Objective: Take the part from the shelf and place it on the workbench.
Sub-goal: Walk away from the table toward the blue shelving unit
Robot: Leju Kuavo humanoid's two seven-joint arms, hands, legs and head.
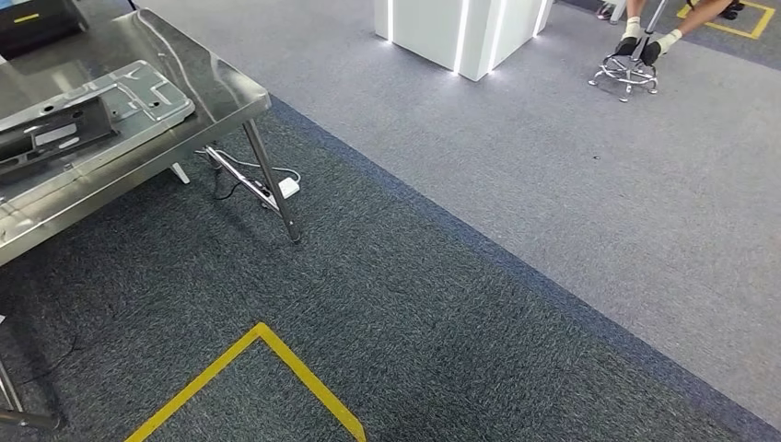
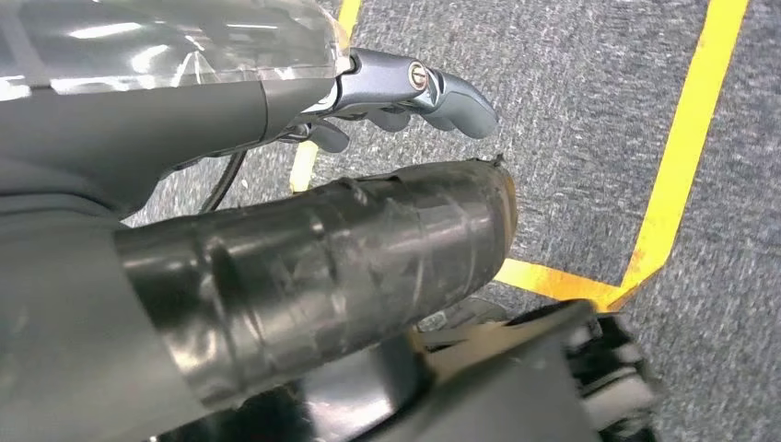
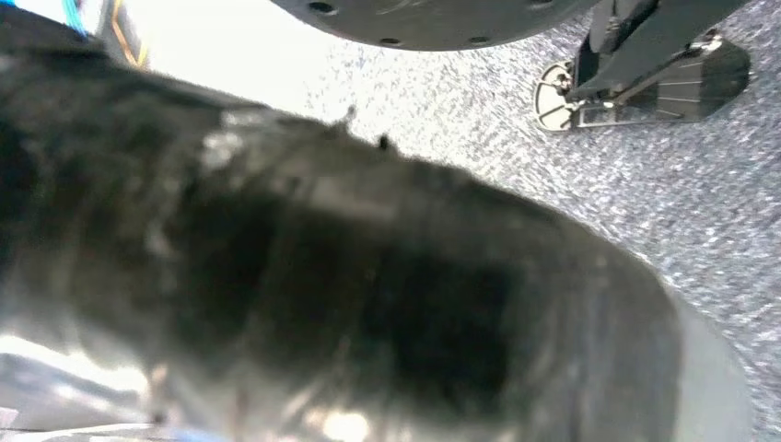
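On the steel workbench (image 1: 221, 92), at the upper left of the head view, a flat pressed-metal part (image 1: 101, 106) lies near the bench's corner, resting flat on the top and clear of the edge. Beside it, further from that corner, sits a darker part (image 1: 41, 133) with a pale label whose writing is too small to read. No brand or legible text appears anywhere else.

Below the bench, a power strip (image 1: 267, 189) and cables lie on the carpet by its leg, and yellow floor tape (image 1: 262, 336) marks a corner on the dark carpet well away from the bench. Far beyond the bench, a person's feet rest on a stool base (image 1: 628, 72).

The left hand (image 2: 405, 92) hangs over the carpet and tape, its fingers curled in with nothing visible between them. The right hand (image 3: 368, 295) is a dark blur against the camera, so I cannot tell how its fingers lie.

Judging by this, a part seems already set down, or the robot is turning between stations; no shelf is visible, so the next move likely calls for turning to find it.
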